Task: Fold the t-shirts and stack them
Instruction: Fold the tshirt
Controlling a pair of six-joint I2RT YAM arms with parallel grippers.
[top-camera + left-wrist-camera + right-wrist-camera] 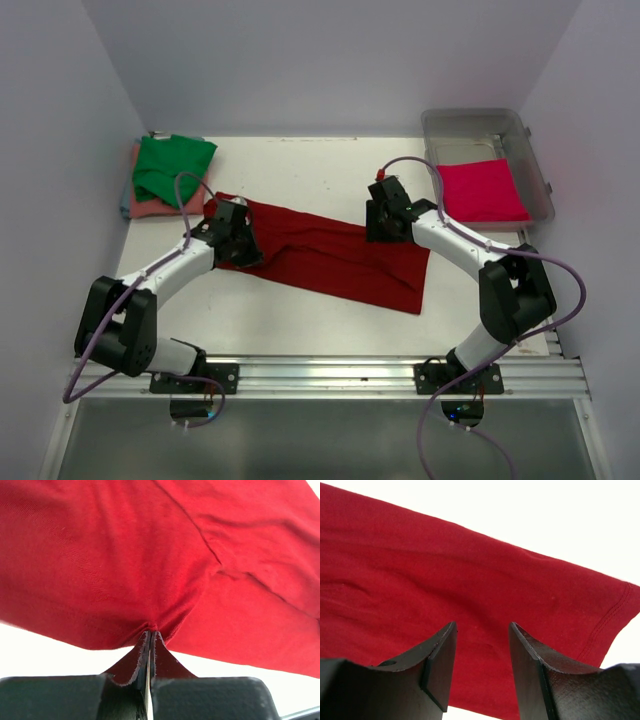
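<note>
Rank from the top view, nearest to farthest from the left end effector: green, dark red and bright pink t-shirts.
1. Dark red t-shirt: centre, gripped by left end effector.
2. Green t-shirt: back left.
3. Bright pink t-shirt: right, in tub.

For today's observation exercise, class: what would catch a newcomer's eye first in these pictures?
A dark red shirt sprawls across the table, its left end pinched in the left arm's fingers, with the right arm's fingers open above it. A green shirt tops a pink one at the far left corner. A bright pink shirt lies in a clear tub at far right.
</note>
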